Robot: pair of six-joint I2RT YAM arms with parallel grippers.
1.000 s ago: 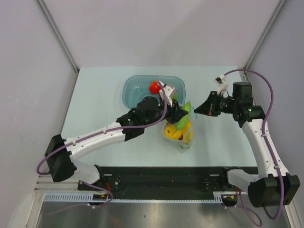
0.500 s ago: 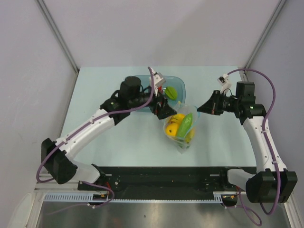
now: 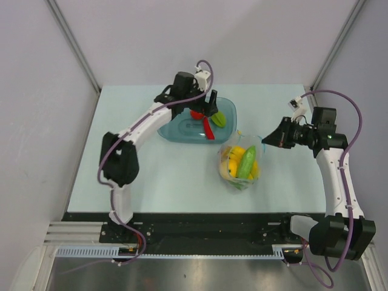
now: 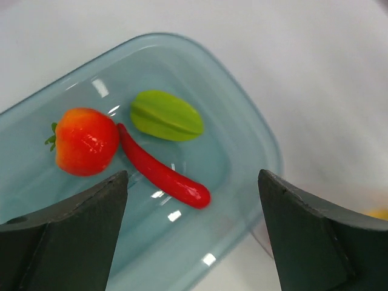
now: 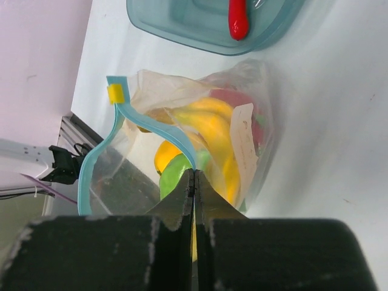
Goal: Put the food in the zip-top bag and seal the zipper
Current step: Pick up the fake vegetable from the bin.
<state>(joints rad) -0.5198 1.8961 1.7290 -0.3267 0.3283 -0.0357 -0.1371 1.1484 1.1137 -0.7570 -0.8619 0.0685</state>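
The clear zip-top bag [image 3: 239,162] stands open at mid-table with a yellow banana [image 5: 212,127], a yellow-orange citrus [image 5: 162,154] and a green vegetable [image 3: 247,161] inside. My right gripper [image 5: 194,173] is shut on the bag's mouth edge at the blue zipper [image 5: 151,124], holding it up. My left gripper [image 4: 193,177] hovers open over the blue-green tray [image 4: 267,139], holding nothing. In the tray lie a red strawberry [image 4: 85,140], a red chili [image 4: 160,173] and a green starfruit [image 4: 167,115].
The tray [image 3: 170,130] sits at the back of the table, just left of the bag. White walls close in on both sides. The black rail with the arm bases [image 3: 200,227] runs along the near edge.
My left gripper let go of the green vegetable into the bag, opened, and swung back over the tray. The bag and my right gripper shifted slightly right.
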